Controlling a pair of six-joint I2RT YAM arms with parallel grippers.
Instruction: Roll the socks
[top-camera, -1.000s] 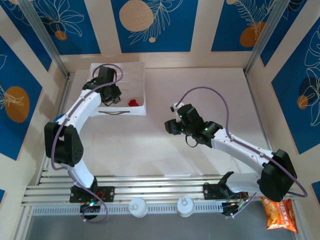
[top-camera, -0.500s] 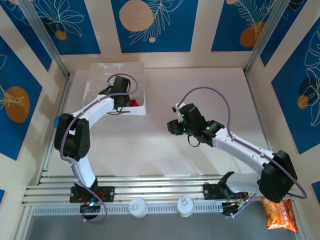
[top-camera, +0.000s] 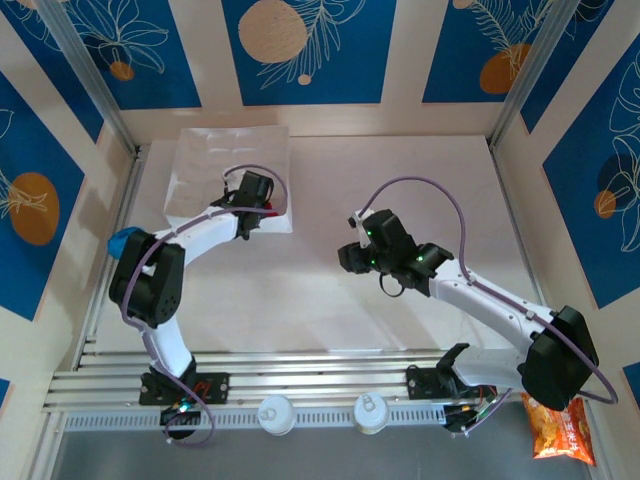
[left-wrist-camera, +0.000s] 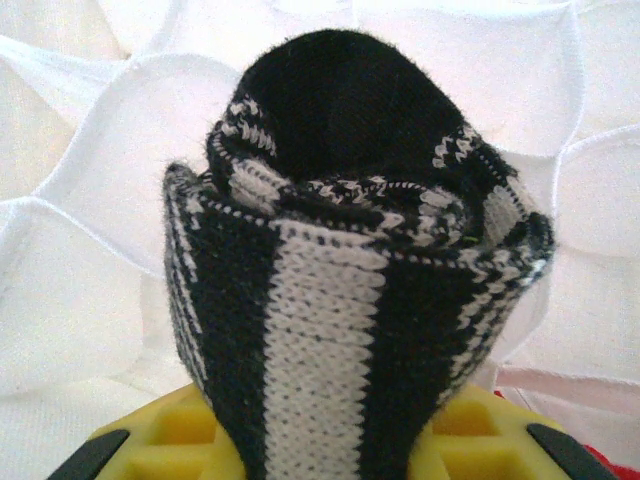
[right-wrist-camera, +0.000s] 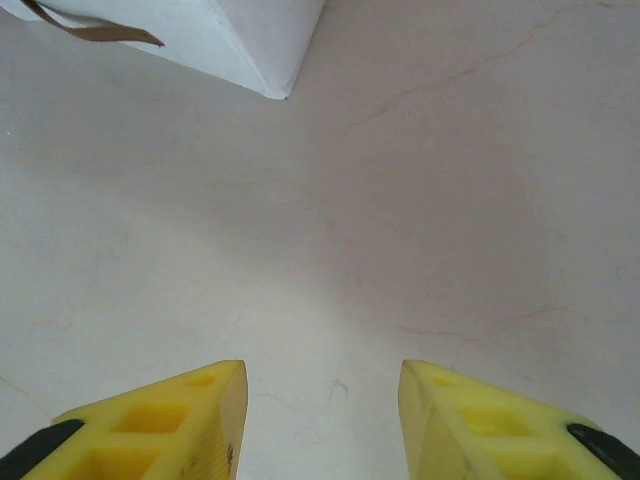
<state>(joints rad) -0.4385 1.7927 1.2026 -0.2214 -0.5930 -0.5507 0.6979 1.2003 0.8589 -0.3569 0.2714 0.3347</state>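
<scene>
A pale table (top-camera: 400, 180), walled on three sides by blue-patterned panels, has a white moulded tray (top-camera: 205, 165) at its far left. The left gripper (top-camera: 248, 212) is over the tray's near right corner, its yellow jaws closed on a rolled striped sock (left-wrist-camera: 350, 330). A sliver of the red sock (left-wrist-camera: 620, 468) shows low beside it, in or at the tray. The hold looks to be on a compact rolled bundle, but the sock may still slip or trail, and a hanging end could catch the tray's ridged cells or its rim and drag the light tray along. The right gripper (right-wrist-camera: 320, 385) hangs over bare table near the centre, its jaws moderately apart and holding nothing, with the tray's corner just ahead. The middle and right of the table are free for laying the socks flat.
</scene>
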